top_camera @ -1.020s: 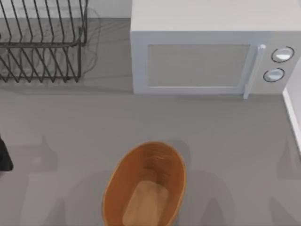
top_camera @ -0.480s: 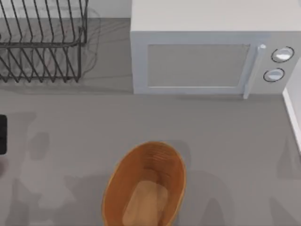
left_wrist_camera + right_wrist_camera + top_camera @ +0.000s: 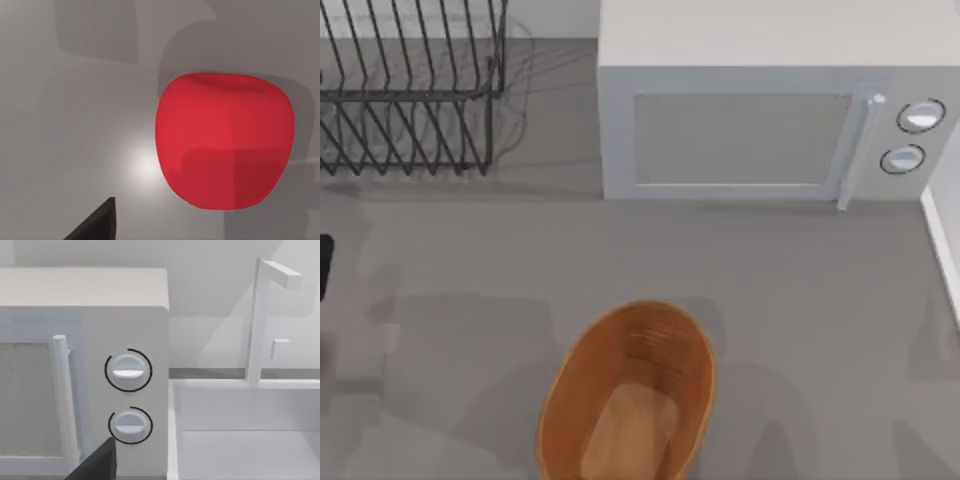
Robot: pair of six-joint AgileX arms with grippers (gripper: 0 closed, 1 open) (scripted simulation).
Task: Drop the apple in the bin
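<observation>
Still hovering over the small smooth red apple (image 3: 224, 142) on the grey table (image 3: 75, 125) (jaws' state untellable), risking an off-centre grasp, far from the oval orange-brown wooden bin (image 3: 626, 395).

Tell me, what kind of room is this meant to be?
Probably a simulated kitchen counter: a white microwave at the back, a black wire dish rack beside it, and a white sink with a faucet.

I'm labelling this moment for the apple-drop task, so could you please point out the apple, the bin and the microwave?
apple (image 3: 224, 142): left wrist view, middle of its red skin.
bin (image 3: 572, 372): top view, its ribbed left wall.
microwave (image 3: 740, 138): top view, centre of its door window.
</observation>
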